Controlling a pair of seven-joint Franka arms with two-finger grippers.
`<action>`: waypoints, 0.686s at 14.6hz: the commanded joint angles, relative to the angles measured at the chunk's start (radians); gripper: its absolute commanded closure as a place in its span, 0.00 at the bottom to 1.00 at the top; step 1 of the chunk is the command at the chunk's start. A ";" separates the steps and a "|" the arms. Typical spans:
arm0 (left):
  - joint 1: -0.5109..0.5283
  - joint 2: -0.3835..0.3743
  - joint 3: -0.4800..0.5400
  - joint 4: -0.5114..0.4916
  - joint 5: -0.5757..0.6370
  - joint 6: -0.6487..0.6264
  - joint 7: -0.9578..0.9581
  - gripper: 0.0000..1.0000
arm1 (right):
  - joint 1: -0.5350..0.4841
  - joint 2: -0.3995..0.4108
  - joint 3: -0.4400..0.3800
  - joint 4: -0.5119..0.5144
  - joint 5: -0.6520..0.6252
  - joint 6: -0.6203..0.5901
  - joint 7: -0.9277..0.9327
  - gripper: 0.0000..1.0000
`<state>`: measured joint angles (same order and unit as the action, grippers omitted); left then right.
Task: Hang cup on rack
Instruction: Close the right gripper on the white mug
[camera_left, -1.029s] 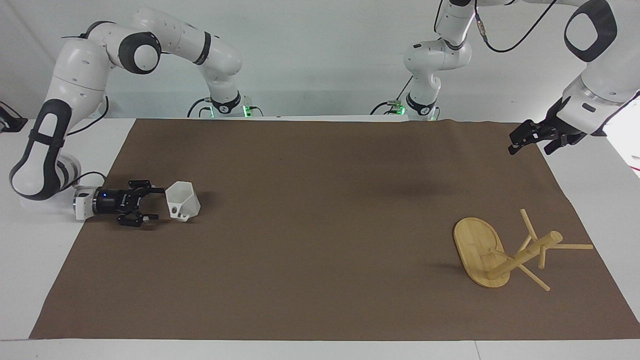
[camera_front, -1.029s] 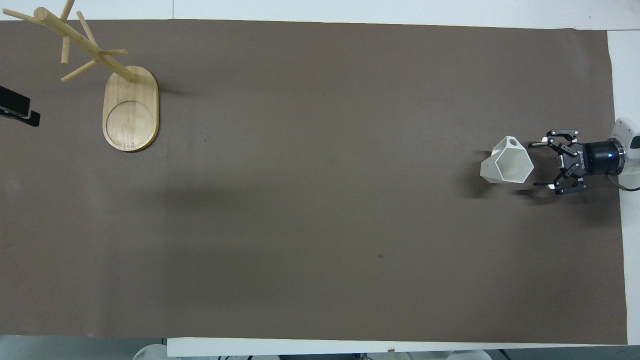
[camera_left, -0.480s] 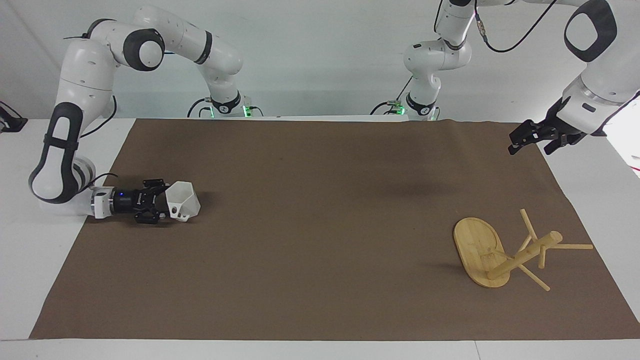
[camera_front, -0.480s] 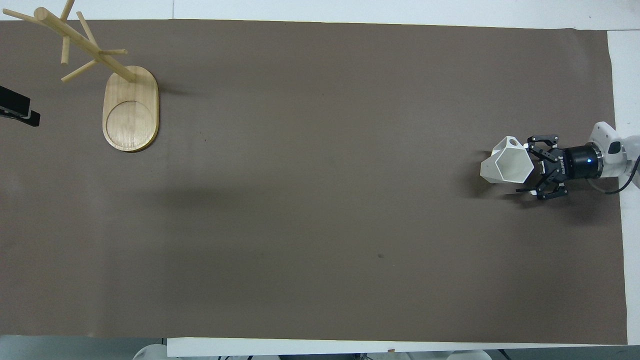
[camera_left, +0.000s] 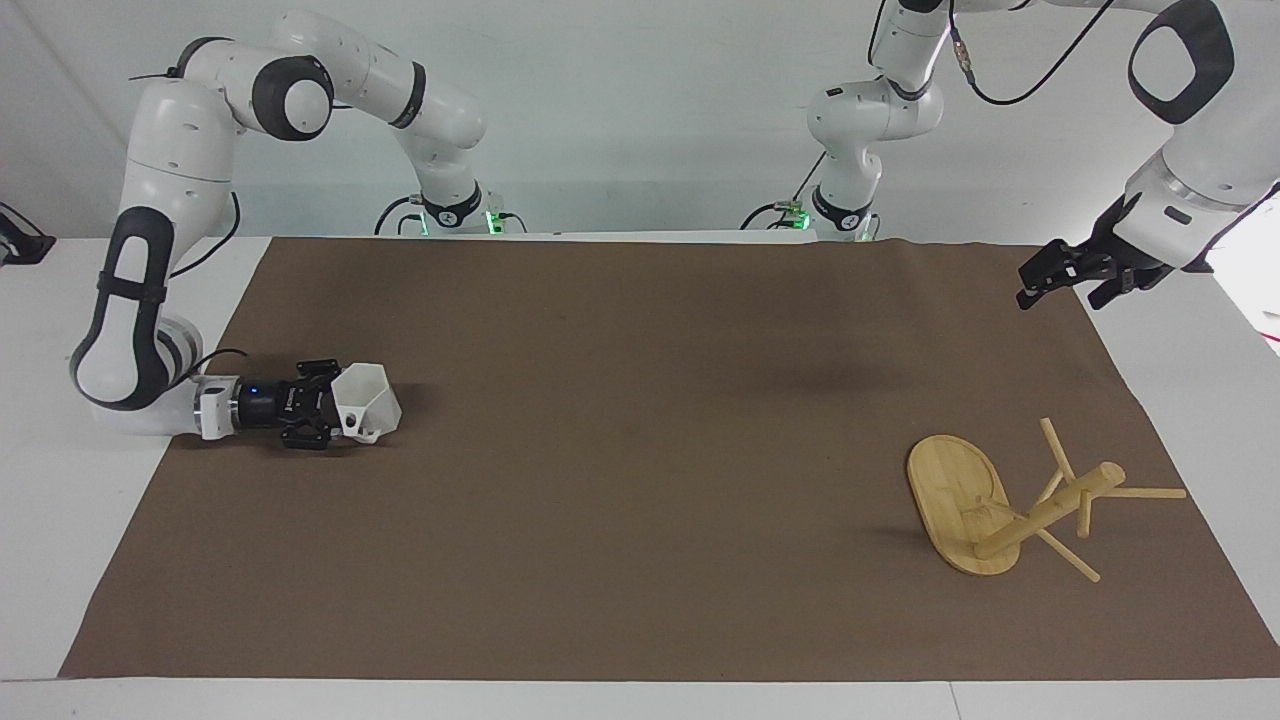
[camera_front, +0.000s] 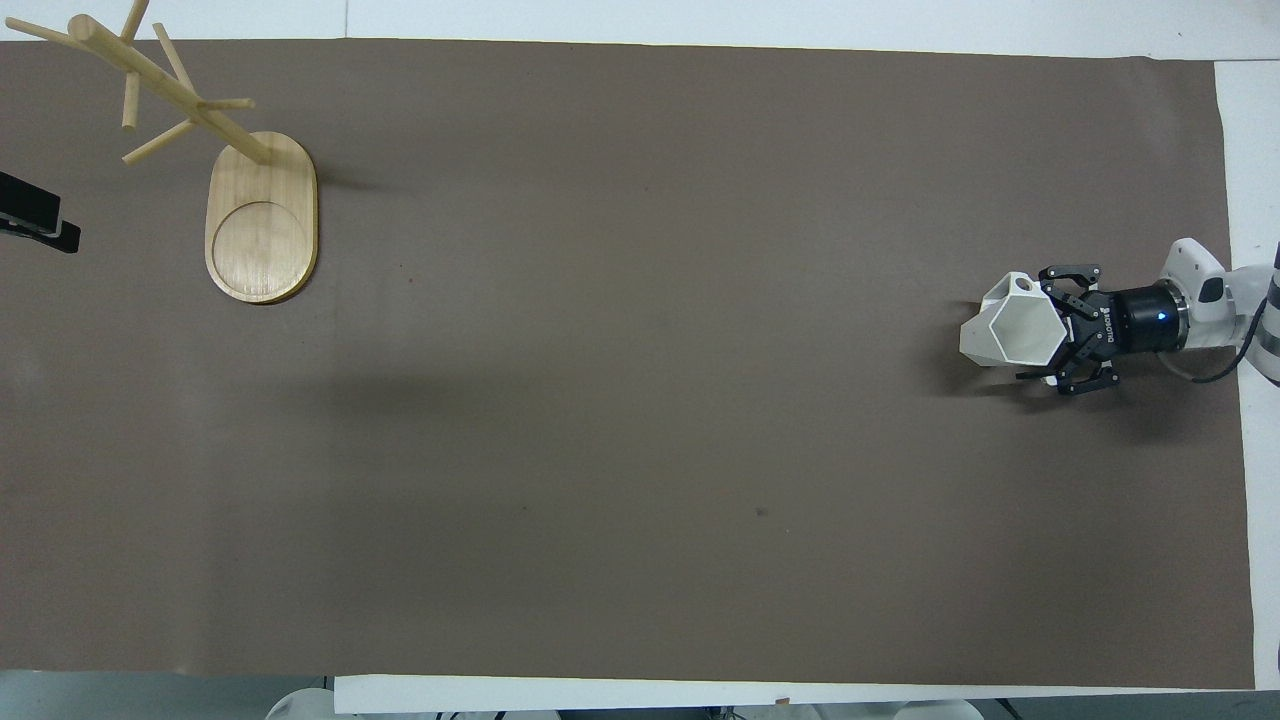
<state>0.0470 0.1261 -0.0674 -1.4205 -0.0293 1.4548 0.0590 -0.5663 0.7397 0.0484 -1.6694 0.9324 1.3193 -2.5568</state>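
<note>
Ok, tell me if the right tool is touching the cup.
Cannot tell. The overhead and facing views both show the right tool open around the cup, but neither shows plain contact or a plain gap.

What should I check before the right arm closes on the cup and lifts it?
1. The right gripper is at the cup, low over the brown mat: ok.
2. Fingers around the cup's wall: cannot tell.
3. Cup upright: ok.
4. The rack stands on its base toward the left arm's end of the table: ok.
5. No cup on the rack's pegs: ok.
6. The left gripper waits in the air over the mat's edge, apart from the rack: ok.
</note>
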 joint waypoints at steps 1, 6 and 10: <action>0.016 -0.025 -0.015 -0.026 0.019 0.002 -0.008 0.00 | 0.000 -0.040 0.002 -0.069 0.028 0.034 -0.033 0.00; 0.005 -0.025 -0.015 -0.026 0.019 0.003 -0.010 0.00 | 0.022 -0.048 0.001 -0.101 0.028 0.043 -0.046 0.00; 0.005 -0.025 -0.015 -0.026 0.019 0.006 -0.008 0.00 | 0.057 -0.048 0.001 -0.090 0.048 0.043 -0.043 0.49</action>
<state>0.0468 0.1261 -0.0725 -1.4205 -0.0293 1.4548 0.0590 -0.5277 0.7252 0.0488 -1.7222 0.9488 1.3387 -2.5824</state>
